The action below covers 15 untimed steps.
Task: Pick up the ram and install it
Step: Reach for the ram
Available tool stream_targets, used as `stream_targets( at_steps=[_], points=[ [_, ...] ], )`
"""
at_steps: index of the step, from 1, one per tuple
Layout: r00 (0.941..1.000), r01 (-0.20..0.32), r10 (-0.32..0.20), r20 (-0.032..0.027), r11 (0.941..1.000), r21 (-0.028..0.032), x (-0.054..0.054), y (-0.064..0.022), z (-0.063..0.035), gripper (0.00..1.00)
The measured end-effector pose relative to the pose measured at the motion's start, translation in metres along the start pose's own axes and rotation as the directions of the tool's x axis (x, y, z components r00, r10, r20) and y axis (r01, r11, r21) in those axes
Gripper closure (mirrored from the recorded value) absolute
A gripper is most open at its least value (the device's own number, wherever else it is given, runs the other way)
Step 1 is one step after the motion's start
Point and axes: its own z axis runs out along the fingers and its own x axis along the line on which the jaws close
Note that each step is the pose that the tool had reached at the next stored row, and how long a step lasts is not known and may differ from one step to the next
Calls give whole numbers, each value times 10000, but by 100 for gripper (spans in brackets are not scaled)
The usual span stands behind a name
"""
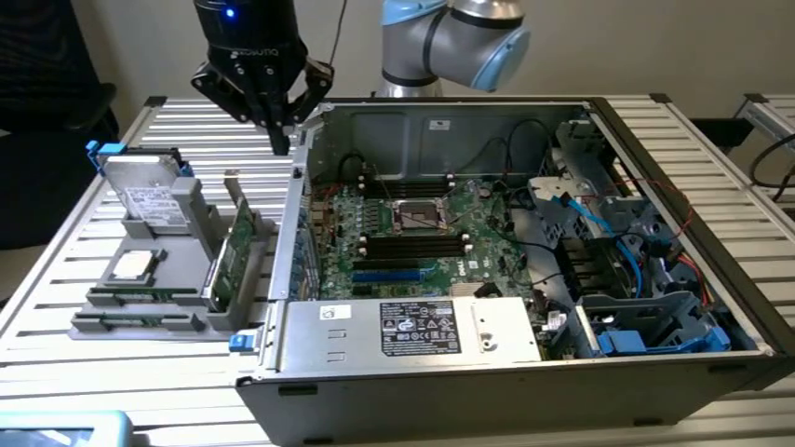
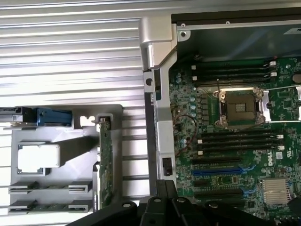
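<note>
Ram [image 2: 49, 188] on edge in grey holder [image 2: 75, 141], wrist view — hand [image 1: 281, 142] aloft, fingers together, empty, exterior view

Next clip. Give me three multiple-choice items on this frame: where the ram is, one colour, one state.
1. Where is the ram?
A plugged into a slot
B in the grey holder beside the case
C on the bare table
2. What colour is the expansion card standing in the holder?
A red
B green
C black
3. The CPU socket on the motherboard is:
A empty
B under a cooler
C covered with tape
Answers:
1 B, the ram stands on edge in a groove of the holder.
2 B, its board is green.
3 A, the socket's frame is open around a bare middle.
</note>
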Motion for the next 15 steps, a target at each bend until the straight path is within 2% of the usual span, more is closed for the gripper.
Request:
stream_targets(
  at_steps=[7, 15],
  points=[
    [10000, 0, 0, -1, 10000, 1, 169, -60, 25, 89],
    [10000, 1, -1, 0, 10000, 0, 332, -190, 101, 89]
  ],
)
